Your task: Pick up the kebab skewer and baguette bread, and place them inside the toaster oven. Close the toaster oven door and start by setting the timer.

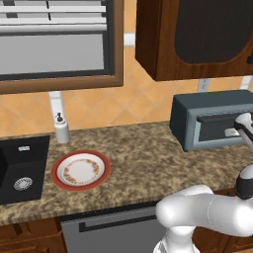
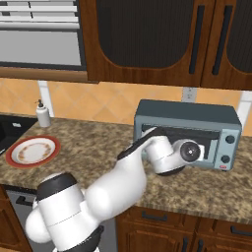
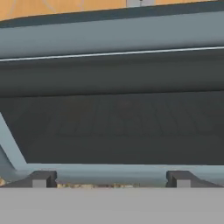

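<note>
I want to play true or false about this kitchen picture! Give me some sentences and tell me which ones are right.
1. The plate has a red rim. True.
2. The toaster oven sits in the sink. False: it stands on the counter.
3. The end effector is open, right in front of the toaster oven. True.
4. A loaf of bread lies on the plate. False: the plate holds no food.
5. A soap bottle stands behind the plate by the wall. True.
</note>
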